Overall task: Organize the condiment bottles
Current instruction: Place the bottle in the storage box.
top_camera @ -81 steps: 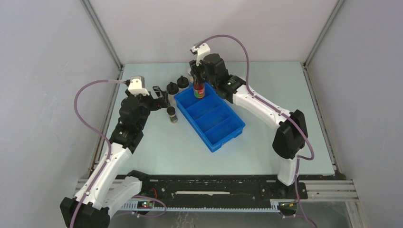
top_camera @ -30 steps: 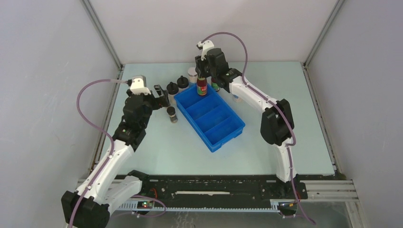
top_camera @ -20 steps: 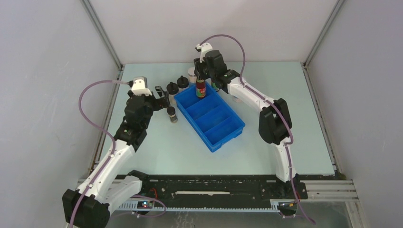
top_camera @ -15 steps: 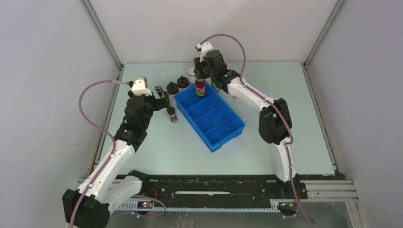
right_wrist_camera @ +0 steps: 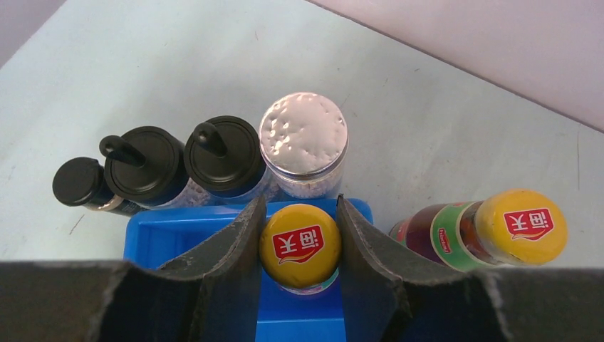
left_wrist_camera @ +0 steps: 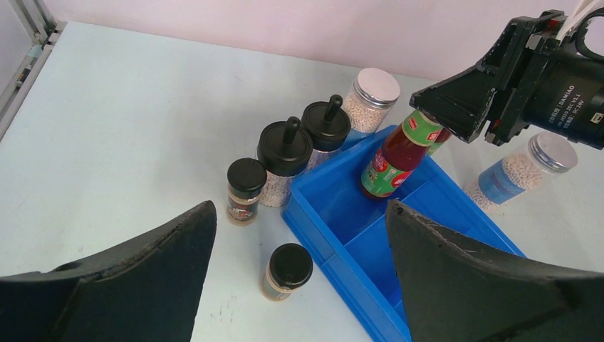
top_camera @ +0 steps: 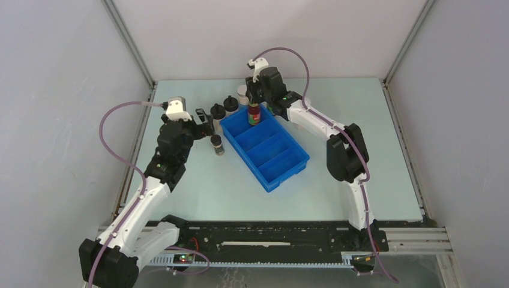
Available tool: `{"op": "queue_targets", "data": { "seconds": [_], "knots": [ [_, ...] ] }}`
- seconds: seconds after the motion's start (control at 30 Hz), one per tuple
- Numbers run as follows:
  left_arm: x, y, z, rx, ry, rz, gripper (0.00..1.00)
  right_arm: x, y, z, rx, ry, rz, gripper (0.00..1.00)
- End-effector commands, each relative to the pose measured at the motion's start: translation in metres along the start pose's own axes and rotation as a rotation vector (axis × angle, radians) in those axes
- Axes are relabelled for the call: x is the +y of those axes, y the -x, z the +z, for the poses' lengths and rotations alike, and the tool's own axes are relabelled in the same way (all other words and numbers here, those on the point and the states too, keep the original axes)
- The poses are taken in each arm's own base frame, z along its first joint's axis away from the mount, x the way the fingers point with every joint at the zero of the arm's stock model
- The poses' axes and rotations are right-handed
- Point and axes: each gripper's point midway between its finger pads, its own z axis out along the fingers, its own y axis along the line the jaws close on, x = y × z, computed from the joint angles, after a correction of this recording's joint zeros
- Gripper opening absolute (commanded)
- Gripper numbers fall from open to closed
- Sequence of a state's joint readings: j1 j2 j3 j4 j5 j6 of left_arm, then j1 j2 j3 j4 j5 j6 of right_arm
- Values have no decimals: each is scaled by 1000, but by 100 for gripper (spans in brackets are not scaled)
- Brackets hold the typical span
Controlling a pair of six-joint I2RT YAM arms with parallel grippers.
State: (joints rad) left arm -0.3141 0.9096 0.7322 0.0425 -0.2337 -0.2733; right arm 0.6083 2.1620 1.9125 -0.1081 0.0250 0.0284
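Note:
My right gripper is shut on the yellow cap of a tall dark-red bottle, which stands tilted in the far compartment of the blue tray; the bottle also shows in the top view and the left wrist view. The second dark-red bottle stands just right of the tray. A pale silver-capped jar and two black-lidded jars stand behind the tray's far corner. My left gripper is open and empty above a short spice jar.
Another short black-lidded spice jar stands left of the tray. A second pale jar with a blue label stands beyond the tray's right side. The tray's other compartments hold nothing. Grey walls close in the table.
My right gripper has reached farther back and set the dark-red bottle a little lower into the tray's far compartment. The left arm has barely moved.

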Motion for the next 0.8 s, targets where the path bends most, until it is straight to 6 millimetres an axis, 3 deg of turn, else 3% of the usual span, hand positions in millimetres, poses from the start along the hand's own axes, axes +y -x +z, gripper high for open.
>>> {"op": "queue_targets", "data": {
  "seconds": [0.0,0.63,0.77],
  "knots": [
    [-1,-1,0,-22,-5,-19,93,10,76,-19,-218,31,6,0],
    [-3,11,-11,-61,-23,-40,93,86,77,-31,-217,125,-51,0],
    [-5,13,-14,-70,-31,-44,93,95,69,-32,-188,129,-81,0]
  ]
}}
